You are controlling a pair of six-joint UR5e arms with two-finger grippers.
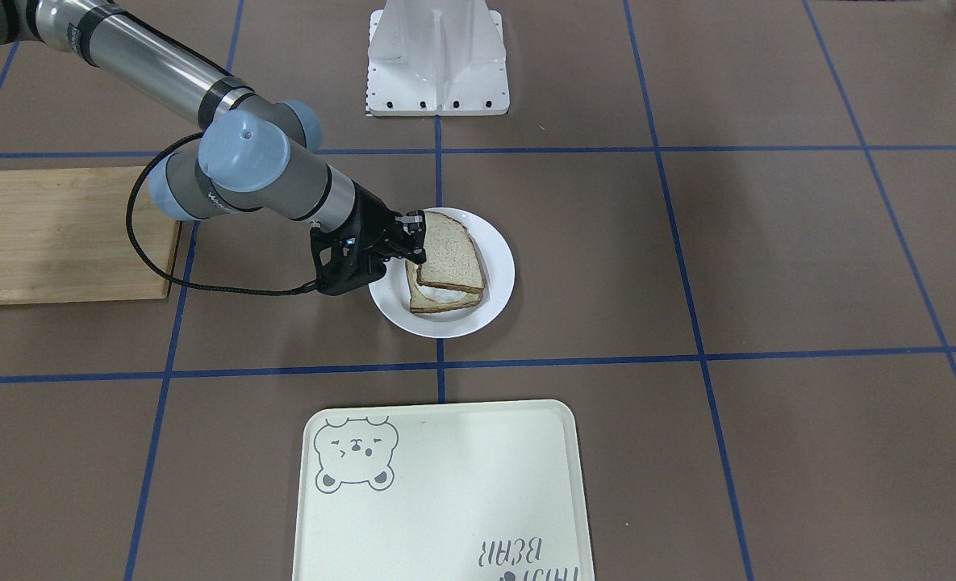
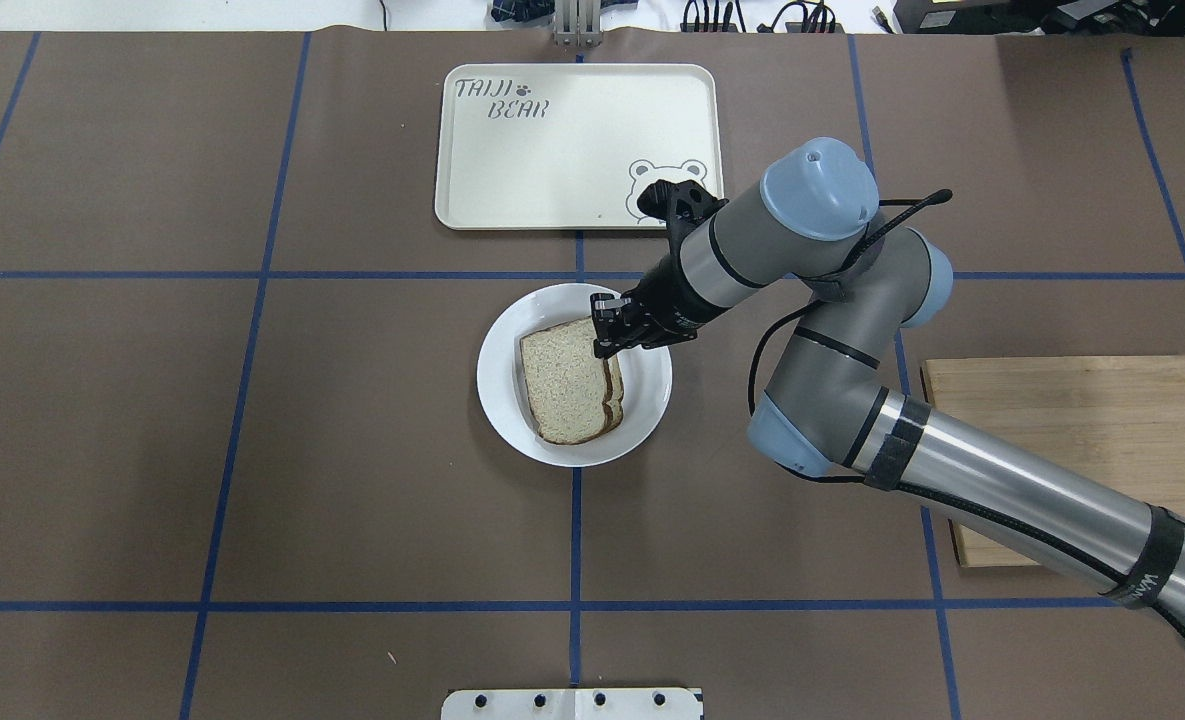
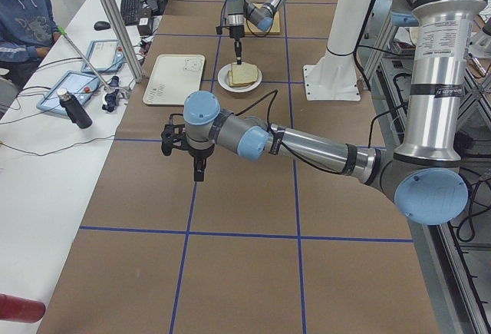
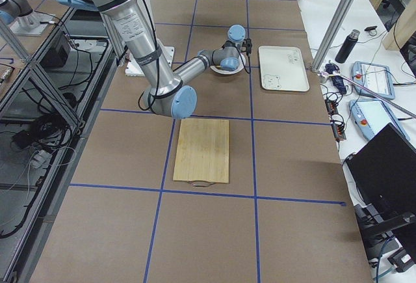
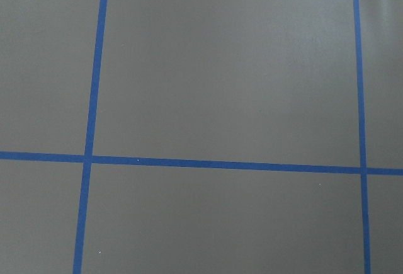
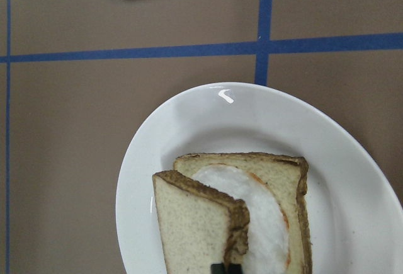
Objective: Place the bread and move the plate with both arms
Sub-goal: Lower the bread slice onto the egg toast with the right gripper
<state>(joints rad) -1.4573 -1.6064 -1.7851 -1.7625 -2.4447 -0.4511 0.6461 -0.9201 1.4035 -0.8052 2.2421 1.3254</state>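
The white plate (image 1: pixel 497 242) sits at the table's middle and holds a slice topped with a fried egg (image 1: pixel 444 299). The plain bread (image 1: pixel 449 254) lies tilted over that slice, one edge raised. My right gripper (image 1: pixel 415 238) is shut on the bread's raised edge, at the plate's rim. In the right wrist view the fingertips (image 6: pixel 225 266) pinch the bread (image 6: pixel 189 223) above the egg slice (image 6: pixel 271 223) on the plate (image 6: pixel 189 129). My left gripper (image 3: pixel 198 171) shows only in the exterior left view, hovering over bare table far from the plate; it is open.
A cream tray with a bear drawing (image 2: pixel 572 150) lies just beyond the plate (image 2: pixel 497 370). A wooden cutting board (image 2: pixel 1072 440) lies under my right arm. A white mount base (image 1: pixel 437 56) stands at the robot's edge. Blue tape lines cross the brown table.
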